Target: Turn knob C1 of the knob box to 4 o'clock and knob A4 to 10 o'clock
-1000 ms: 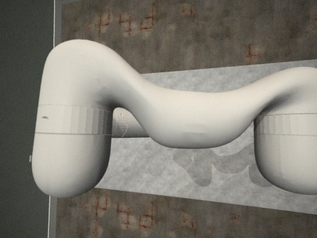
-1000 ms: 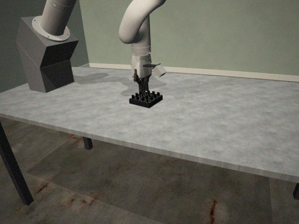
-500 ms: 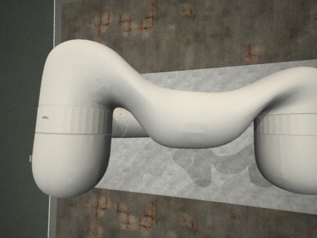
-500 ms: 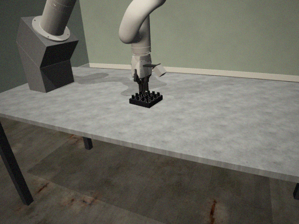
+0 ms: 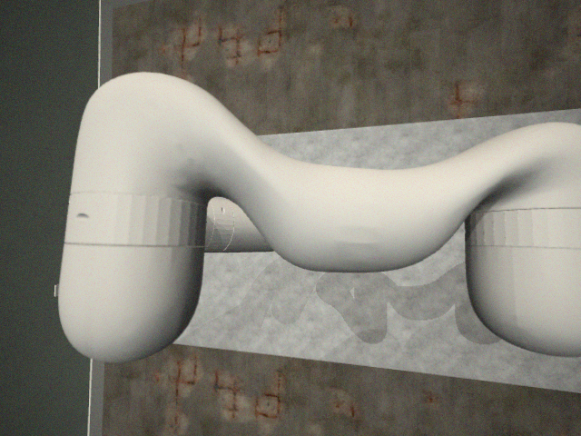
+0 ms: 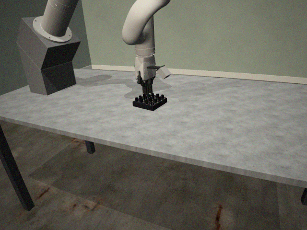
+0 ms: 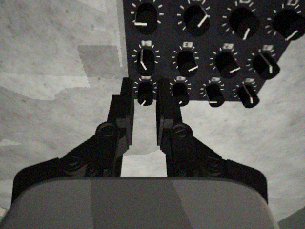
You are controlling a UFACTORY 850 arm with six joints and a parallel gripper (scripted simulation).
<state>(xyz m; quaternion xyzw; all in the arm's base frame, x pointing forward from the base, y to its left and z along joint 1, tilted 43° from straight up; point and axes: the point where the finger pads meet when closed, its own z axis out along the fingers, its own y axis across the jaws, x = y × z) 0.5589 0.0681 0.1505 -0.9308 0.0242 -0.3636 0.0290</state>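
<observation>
Black knob box [image 6: 149, 106] [image 7: 167, 35], white-lined knobs, white marks

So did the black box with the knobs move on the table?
No, the black box looks in the same spot on the table.
</observation>
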